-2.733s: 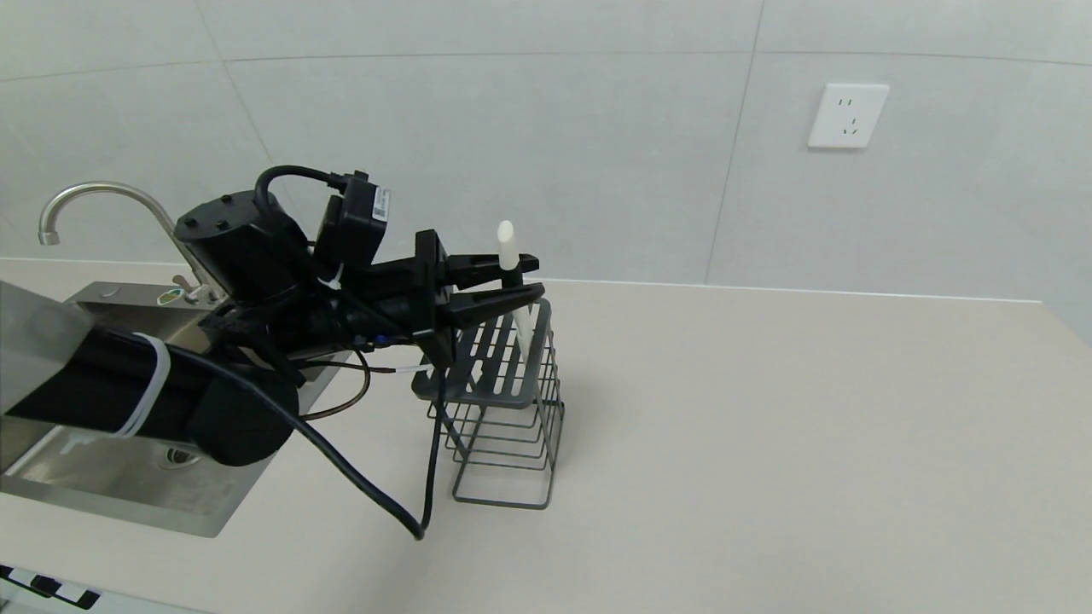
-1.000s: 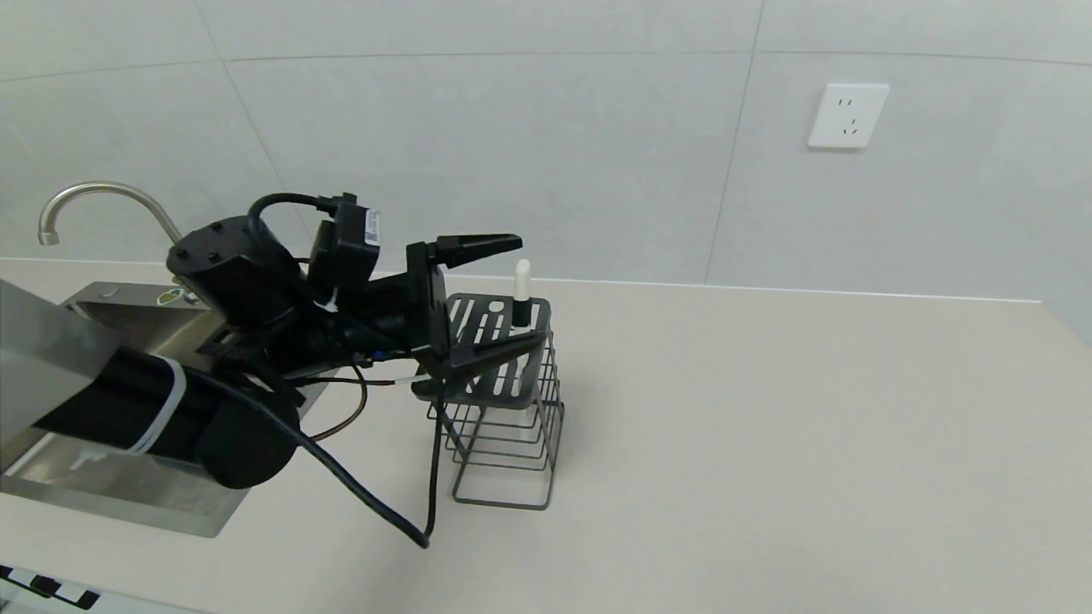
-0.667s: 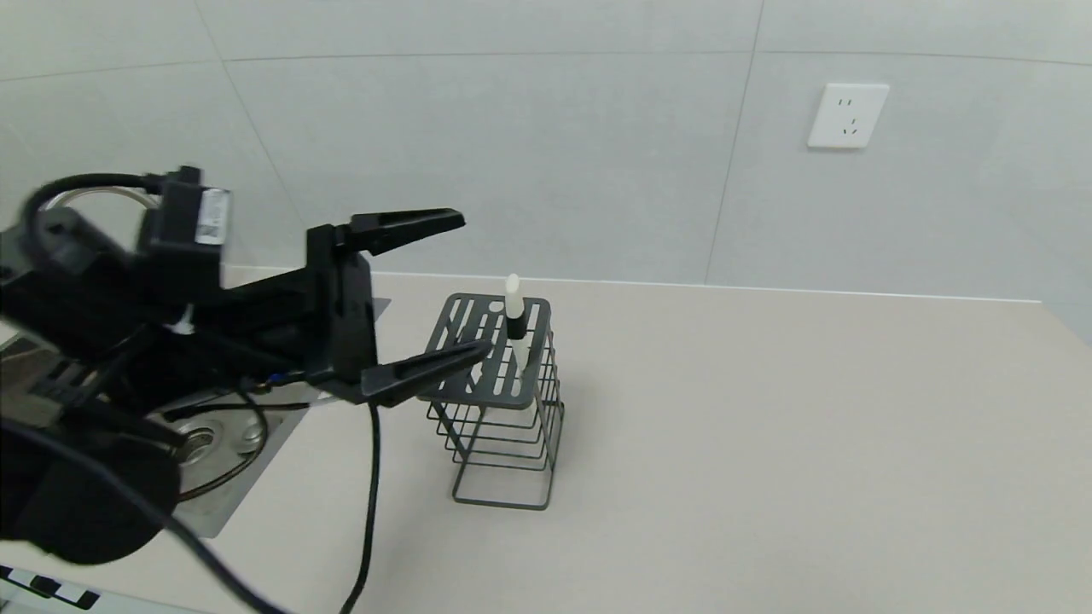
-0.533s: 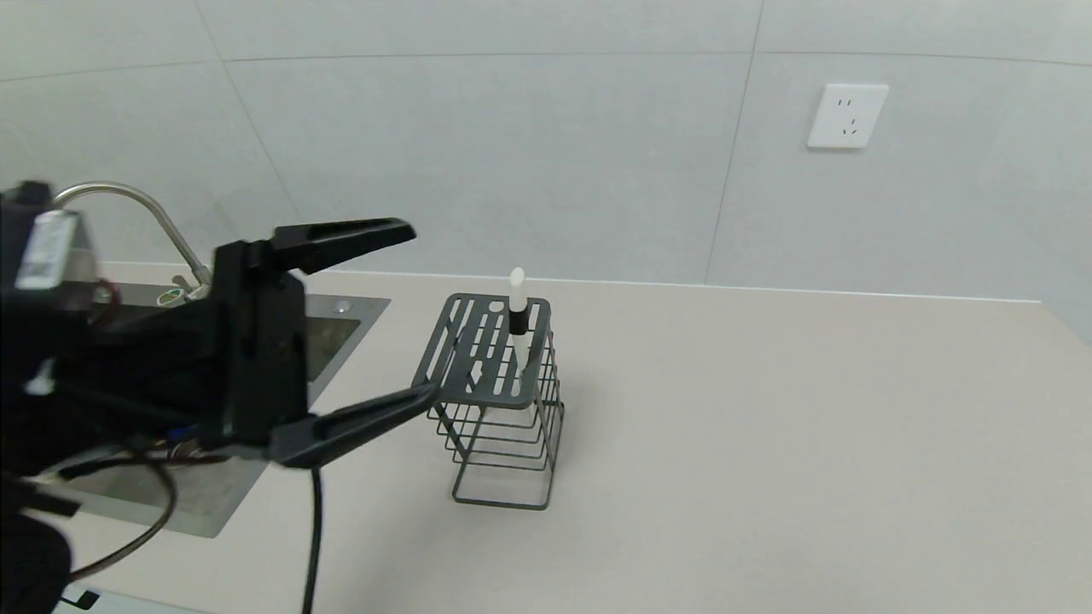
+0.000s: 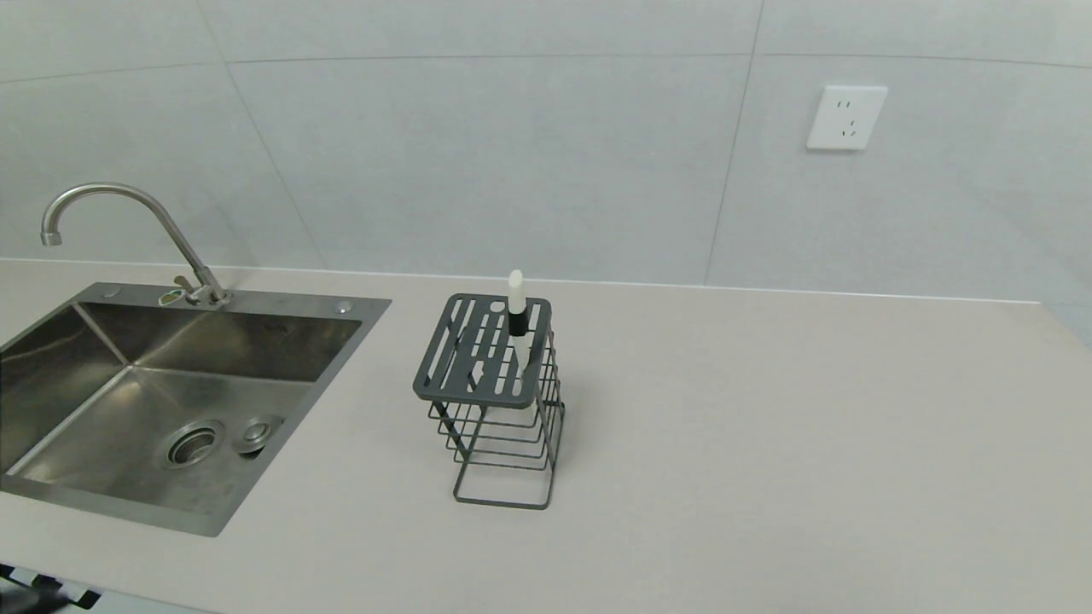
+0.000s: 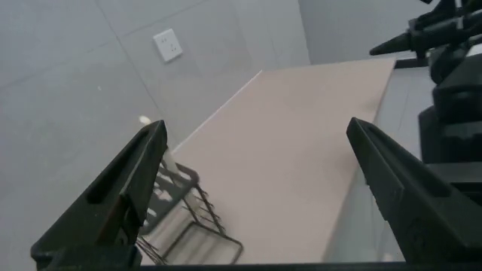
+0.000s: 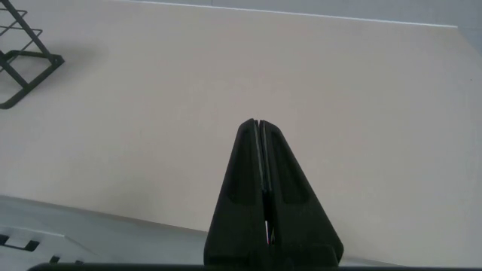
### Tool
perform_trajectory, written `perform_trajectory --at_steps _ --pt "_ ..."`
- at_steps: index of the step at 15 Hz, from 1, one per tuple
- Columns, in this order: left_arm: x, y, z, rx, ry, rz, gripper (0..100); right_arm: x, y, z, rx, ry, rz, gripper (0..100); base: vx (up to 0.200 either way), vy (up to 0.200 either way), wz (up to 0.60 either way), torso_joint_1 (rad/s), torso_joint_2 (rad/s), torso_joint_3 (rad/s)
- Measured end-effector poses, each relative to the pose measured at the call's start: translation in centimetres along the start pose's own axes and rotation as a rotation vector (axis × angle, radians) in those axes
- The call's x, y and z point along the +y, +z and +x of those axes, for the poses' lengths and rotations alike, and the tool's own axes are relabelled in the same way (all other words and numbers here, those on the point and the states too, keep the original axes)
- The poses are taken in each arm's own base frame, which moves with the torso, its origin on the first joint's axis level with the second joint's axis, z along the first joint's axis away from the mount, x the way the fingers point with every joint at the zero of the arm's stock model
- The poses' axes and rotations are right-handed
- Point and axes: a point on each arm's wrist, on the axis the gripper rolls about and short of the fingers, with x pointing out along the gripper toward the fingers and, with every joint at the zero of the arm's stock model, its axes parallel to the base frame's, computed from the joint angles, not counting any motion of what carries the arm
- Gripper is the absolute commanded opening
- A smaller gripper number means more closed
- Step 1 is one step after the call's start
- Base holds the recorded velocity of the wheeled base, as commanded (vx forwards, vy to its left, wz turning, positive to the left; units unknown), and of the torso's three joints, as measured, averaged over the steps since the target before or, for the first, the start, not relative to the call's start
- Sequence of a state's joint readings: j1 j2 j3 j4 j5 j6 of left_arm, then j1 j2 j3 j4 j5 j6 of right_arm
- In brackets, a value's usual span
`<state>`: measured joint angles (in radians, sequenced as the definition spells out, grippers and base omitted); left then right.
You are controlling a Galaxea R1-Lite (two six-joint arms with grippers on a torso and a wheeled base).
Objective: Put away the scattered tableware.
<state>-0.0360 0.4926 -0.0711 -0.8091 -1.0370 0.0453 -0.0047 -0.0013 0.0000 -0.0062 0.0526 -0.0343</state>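
Observation:
A dark wire rack [image 5: 499, 401] with a slotted top stands on the beige counter [image 5: 768, 426] right of the sink. A white-handled utensil [image 5: 515, 294] stands upright in a slot at the rack's far right corner, its lower part inside the wire cage. My left gripper [image 6: 256, 128] is open and holds nothing, well back from the rack [image 6: 181, 207] and above the counter. My right gripper [image 7: 258, 124] is shut and holds nothing, over bare counter, with a corner of the rack [image 7: 22, 56] far off to its side.
A steel sink [image 5: 128, 401] with a curved faucet [image 5: 119, 222] is set into the counter at the left. A wall socket [image 5: 847, 116] sits on the tiled wall at the right. The counter right of the rack is open room.
My left gripper let go of the white-handled utensil, which dropped lower into the rack slot. The gripper opened wide, then drew back left and out of the head view.

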Motion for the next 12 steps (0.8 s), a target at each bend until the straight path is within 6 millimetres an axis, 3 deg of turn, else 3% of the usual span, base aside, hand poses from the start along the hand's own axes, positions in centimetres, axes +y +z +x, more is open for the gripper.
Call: perform_trajectory --at_steps 2,4,7,12 --pt "-3.1 -2.5 -1.9 0.082 0.1 -0.117 100 0.0 0.0 0.0 0.0 0.001 0.0 0 0.0 0.0 0.0 0.0 0.0 0.0" --pt "-4.5 -4.4 -3.1 0.156 0.408 -0.142 100 0.0 0.0 0.0 0.0 -0.001 0.001 0 0.0 0.0 0.0 0.0 0.0 0.0" --pt "-4.9 -6.8 -4.6 0.351 0.965 -0.178 100 0.0 0.0 0.0 0.001 -0.015 0.024 0 0.0 0.0 0.0 0.0 0.0 0.0" --pt "-5.3 -7.6 -5.0 0.404 1.041 -0.199 100 0.0 0.0 0.0 0.001 -0.015 0.027 0 0.0 0.0 0.0 0.0 0.0 0.0"
